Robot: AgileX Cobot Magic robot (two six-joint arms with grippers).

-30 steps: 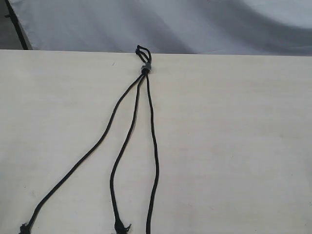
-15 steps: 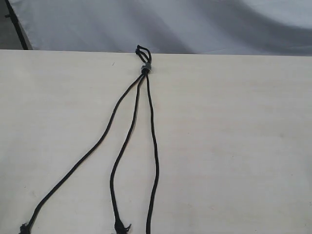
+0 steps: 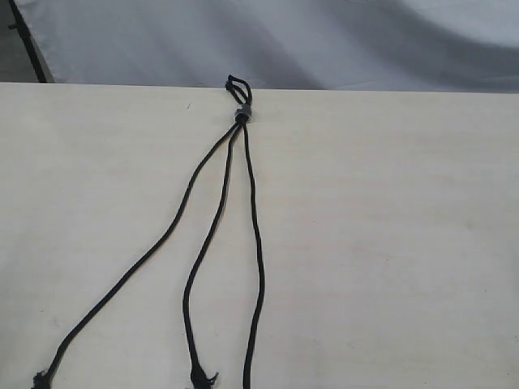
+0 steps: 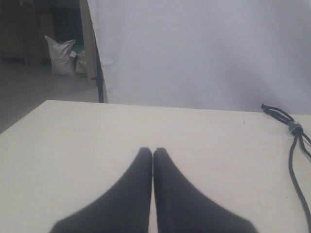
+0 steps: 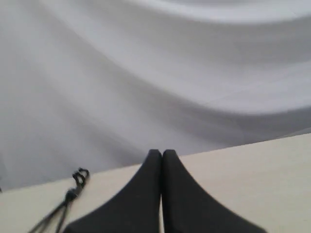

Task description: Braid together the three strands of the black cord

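Black cord [image 3: 250,182]: flat on table [image 3: 405,243], grey band [image 3: 242,114] at far edge, three strands [image 3: 219,219] fanning nearward, uncrossed. Judged light, limp, likely to slide; pinch near knotted tips [image 3: 203,378]. Left gripper [image 4: 153,151], right gripper [image 5: 162,153]: jaws together, empty.

The left gripper [image 4: 153,151] shows two matte black fingers [image 4: 129,199], smooth, each broad at the base and curving to a narrow rounded tip; the right gripper [image 5: 162,153] has like black fingers [image 5: 194,204], equally flared and tapering; both look soft-edged and blurred against the table [image 4: 73,136].
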